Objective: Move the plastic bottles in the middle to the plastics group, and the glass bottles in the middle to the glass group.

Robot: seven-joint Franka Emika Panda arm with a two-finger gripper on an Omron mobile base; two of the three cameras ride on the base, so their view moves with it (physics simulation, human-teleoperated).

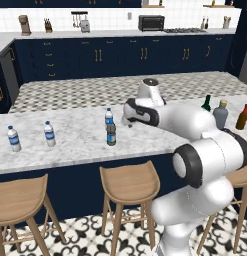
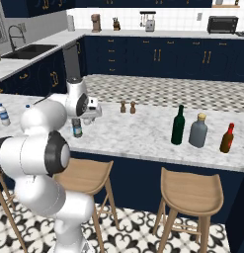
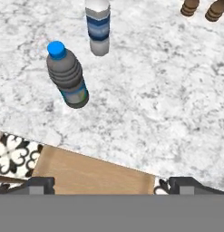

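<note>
Claw (image 3: 104,183) hangs wide open and empty above the counter (image 3: 168,104), near its front edge. Smoky-grey bottle (image 3: 68,77) stands upright just off to one side, clear labelled bottle (image 3: 98,27) behind it. Best bet: centre over the grey body, drop straight, squeeze below the blue cap.

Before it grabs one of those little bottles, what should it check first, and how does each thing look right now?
1. End effector open: ok, fingers wide apart, nothing held.
2. Grey bottle upright on the counter: ok.
3. Room around it: ok, the clear bottle stands apart behind it.
4. End effector lined up over the grey bottle: not ok, it sits off to one side in the hand view.
5. Plastics group standing, with room beside it: ok.
6. Green bottle already in place: ok, upright in the glass group.
</note>
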